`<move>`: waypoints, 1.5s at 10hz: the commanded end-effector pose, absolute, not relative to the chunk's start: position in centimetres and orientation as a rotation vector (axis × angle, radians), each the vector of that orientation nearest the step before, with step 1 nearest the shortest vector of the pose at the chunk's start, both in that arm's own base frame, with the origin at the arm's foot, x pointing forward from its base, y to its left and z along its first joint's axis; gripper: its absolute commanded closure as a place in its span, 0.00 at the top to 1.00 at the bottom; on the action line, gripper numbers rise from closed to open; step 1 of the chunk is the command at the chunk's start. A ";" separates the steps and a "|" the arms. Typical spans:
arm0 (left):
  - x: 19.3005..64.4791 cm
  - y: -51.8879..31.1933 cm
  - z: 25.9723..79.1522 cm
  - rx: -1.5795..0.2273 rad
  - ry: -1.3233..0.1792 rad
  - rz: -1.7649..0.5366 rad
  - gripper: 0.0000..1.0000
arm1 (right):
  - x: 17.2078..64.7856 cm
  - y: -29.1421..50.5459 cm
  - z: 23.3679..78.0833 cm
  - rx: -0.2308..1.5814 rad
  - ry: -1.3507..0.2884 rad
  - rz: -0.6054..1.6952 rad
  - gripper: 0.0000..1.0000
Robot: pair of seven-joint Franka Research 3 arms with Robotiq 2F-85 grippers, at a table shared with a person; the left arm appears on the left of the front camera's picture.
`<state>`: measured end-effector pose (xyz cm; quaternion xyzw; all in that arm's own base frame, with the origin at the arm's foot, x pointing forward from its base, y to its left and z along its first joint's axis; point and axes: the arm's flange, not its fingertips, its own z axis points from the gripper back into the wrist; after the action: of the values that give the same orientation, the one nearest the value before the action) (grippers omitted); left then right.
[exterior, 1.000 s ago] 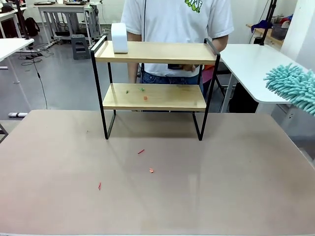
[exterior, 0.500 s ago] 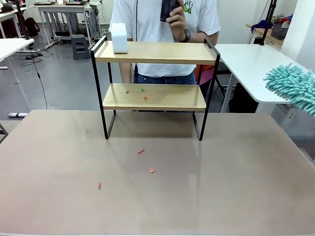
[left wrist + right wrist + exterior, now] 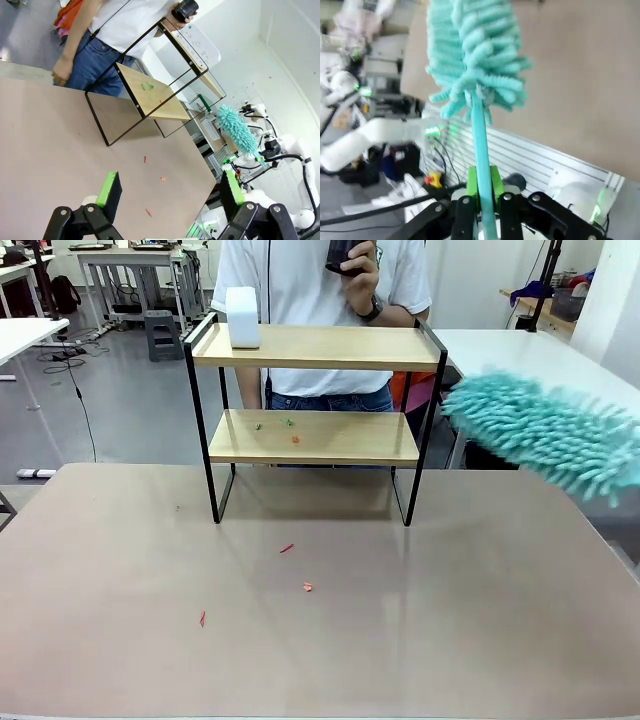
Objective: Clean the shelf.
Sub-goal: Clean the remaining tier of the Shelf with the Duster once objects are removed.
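Observation:
The shelf (image 3: 315,347) stands at the far middle of the brown table, also seen tilted in the left wrist view (image 3: 150,95). Small green and red scraps (image 3: 290,424) lie on its lower board. A teal fluffy duster (image 3: 545,430) hangs blurred in the air just right of the shelf's right legs. My right gripper (image 3: 482,187) is shut on the duster's thin teal handle (image 3: 481,145), with the duster head (image 3: 475,55) above it. My left gripper (image 3: 170,187) stands open over the table, well short of the shelf, with nothing between its green pads (image 3: 109,187).
A white box (image 3: 242,316) sits on the top board's left end. Red scraps (image 3: 287,548) are scattered on the table (image 3: 480,640) in front. A person stands behind the shelf holding a dark object (image 3: 345,255). A white side table (image 3: 520,365) is at the right.
The duster has swung left from the picture's right edge toward the shelf's right side. The person raised the dark object to chest height and shifted slightly left.

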<state>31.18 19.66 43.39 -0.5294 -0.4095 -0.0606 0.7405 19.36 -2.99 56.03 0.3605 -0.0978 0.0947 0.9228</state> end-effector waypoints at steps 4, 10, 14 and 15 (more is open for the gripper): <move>31.2 19.4 43.5 -1.168 -0.931 -0.140 1.00 | 20.0 0.8 55.5 0.699 -0.119 0.294 0.13; 31.2 19.4 43.5 -1.168 -0.931 -0.140 1.00 | 32.9 13.3 54.1 0.562 -0.189 0.258 0.13; 31.2 19.4 43.5 -1.168 -0.931 -0.140 1.00 | 39.9 16.8 50.4 0.527 -0.291 0.104 0.13; 31.2 19.4 43.5 -1.168 -0.931 -0.140 1.00 | 41.3 17.9 49.2 0.516 -0.267 0.078 0.13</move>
<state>31.17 19.65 43.41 -0.5295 -0.4096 -0.0607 0.7404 40.02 16.38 49.37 0.2581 -0.1403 0.0576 0.9542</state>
